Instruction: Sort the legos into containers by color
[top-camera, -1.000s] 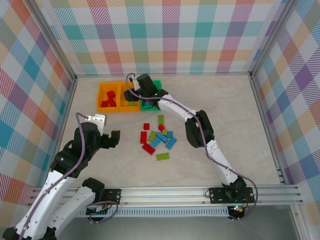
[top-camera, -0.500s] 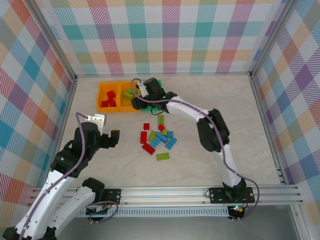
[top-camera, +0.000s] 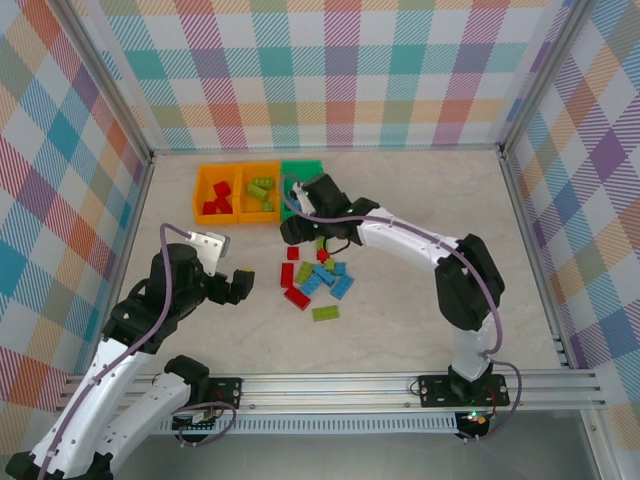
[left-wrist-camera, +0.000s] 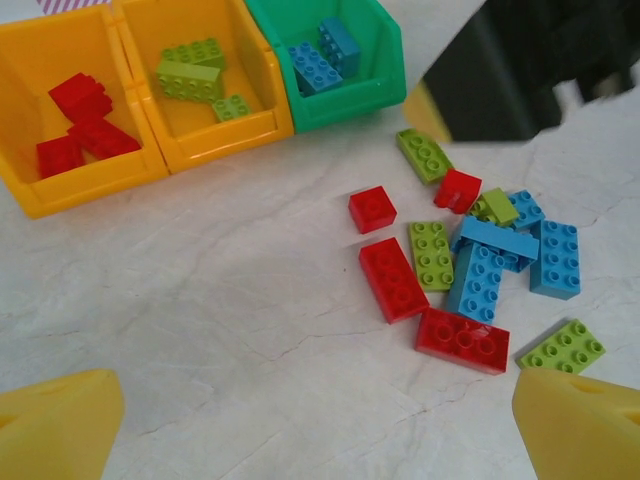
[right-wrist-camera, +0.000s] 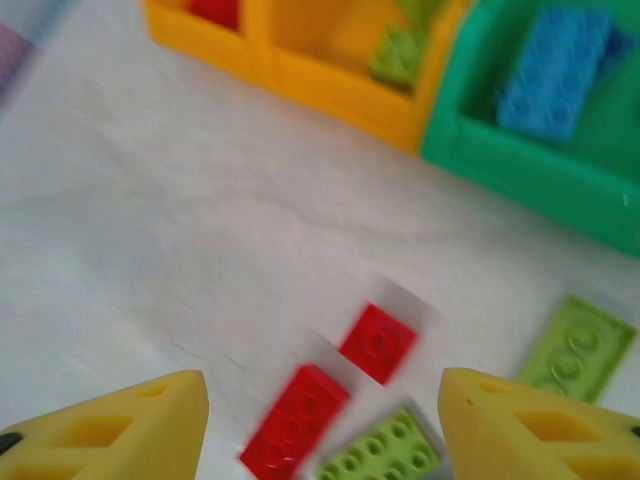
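Observation:
Three bins stand in a row at the back: an orange bin (top-camera: 200, 192) with red bricks (left-wrist-camera: 78, 125), an orange bin (top-camera: 245, 170) with lime bricks (left-wrist-camera: 188, 78), and a green bin (top-camera: 303, 165) with blue bricks (left-wrist-camera: 322, 55). A loose pile of red, lime and blue legos (top-camera: 316, 276) lies mid-table. My right gripper (top-camera: 292, 228) hangs open and empty between the bins and the pile, above a small red brick (right-wrist-camera: 377, 343) and a long red brick (right-wrist-camera: 295, 420). My left gripper (top-camera: 236, 287) is open and empty, left of the pile.
Checked walls enclose the table on three sides. The right arm (top-camera: 410, 235) stretches across the pile's far side. A lone lime brick (top-camera: 325, 313) lies nearest the front. Bare tabletop (left-wrist-camera: 200, 300) spreads between the left gripper and the bins.
The right gripper has pulled back from over the bins toward the pile, leaving a lime brick in the middle orange bin. The left gripper has edged slightly right.

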